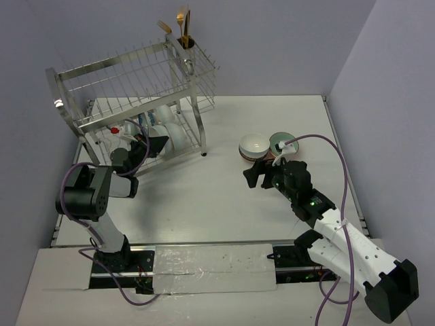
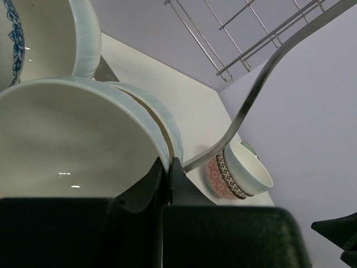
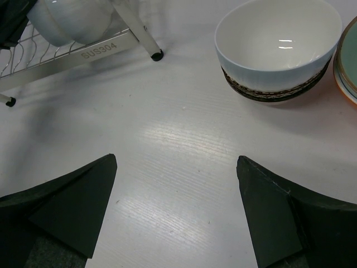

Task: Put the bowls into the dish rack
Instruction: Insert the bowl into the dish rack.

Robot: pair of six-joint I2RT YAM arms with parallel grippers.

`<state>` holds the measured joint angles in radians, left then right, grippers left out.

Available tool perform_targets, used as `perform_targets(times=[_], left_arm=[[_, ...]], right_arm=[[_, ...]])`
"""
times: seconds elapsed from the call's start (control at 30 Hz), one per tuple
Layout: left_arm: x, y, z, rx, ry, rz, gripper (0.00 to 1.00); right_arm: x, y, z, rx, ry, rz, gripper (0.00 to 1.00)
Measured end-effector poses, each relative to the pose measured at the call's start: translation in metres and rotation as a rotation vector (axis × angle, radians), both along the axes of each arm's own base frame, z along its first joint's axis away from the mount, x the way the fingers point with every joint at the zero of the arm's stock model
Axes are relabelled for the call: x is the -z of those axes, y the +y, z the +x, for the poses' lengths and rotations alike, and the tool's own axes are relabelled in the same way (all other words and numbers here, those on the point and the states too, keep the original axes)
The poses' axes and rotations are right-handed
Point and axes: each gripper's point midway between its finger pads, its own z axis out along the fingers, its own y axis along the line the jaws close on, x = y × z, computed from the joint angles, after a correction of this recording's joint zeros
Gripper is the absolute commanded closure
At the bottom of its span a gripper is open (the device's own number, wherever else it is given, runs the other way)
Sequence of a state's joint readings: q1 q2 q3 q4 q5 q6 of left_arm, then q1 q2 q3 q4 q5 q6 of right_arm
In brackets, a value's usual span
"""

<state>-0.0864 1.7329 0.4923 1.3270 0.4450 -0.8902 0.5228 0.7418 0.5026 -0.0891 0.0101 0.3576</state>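
The dish rack (image 1: 136, 88) stands at the back left, with several white bowls (image 1: 168, 129) in its lower tier. My left gripper (image 1: 158, 145) reaches into that tier. In the left wrist view it (image 2: 169, 161) is shut on the rim of a large white bowl (image 2: 72, 139), with another bowl (image 2: 50, 39) above it. A white bowl with a brown patterned band (image 1: 253, 144) (image 3: 279, 50) and a teal-lined orange bowl (image 1: 282, 142) (image 3: 348, 61) sit on the table at right. My right gripper (image 1: 257, 173) (image 3: 176, 159) hangs open and empty just in front of them.
Gold utensils (image 1: 182, 27) stand in the rack's corner cup. A rack leg (image 3: 146, 40) rests on the table left of the patterned bowl. Walls close the table at left, back and right. The rack's bent bar (image 2: 256, 95) crosses the left wrist view.
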Motion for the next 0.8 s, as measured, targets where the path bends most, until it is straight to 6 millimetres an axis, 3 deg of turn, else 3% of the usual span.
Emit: perform_targets(times=[0.53,0.8], left_arm=[[-0.0016,-0.0025,0.0081,0.008,-0.002,-0.053,1.00],[0.0016,0.0032,-0.0018,-0.016,0.001,-0.064,0.99]], right_arm=[[0.0005,-0.0006,-0.0008,-0.003,-0.005,-0.005,0.05],[0.0006,-0.0006,-0.0008,-0.003,-0.005,-0.005,0.05]])
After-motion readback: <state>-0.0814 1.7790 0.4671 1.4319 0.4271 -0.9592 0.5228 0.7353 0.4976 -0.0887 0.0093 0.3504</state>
